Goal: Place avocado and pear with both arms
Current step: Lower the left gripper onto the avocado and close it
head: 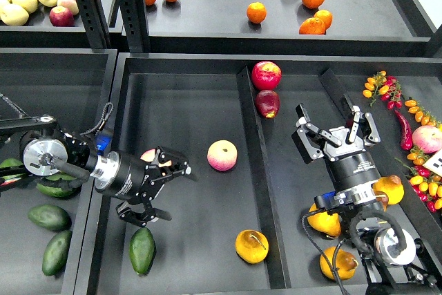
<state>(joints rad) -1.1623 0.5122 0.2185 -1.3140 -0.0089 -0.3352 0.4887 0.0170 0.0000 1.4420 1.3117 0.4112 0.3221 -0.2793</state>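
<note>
The dark-green avocado (142,250) lies at the front left of the middle tray (193,101). The yellow-orange pear (251,246) with a thin stem lies at the front of the same compartment, to the right. My left gripper (173,192) is open and empty. It points right, just above and behind the avocado, not touching it. My right gripper (338,131) is open and empty over the tray's right compartment, well behind and to the right of the pear.
A peach (222,155) lies mid-tray; another peach (148,156) is partly hidden behind my left gripper. Two red apples (266,75) sit by the divider. More avocados (48,217) fill the left bin. Pears (391,188) and chillies (404,129) lie right. Oranges (256,12) are on the shelf.
</note>
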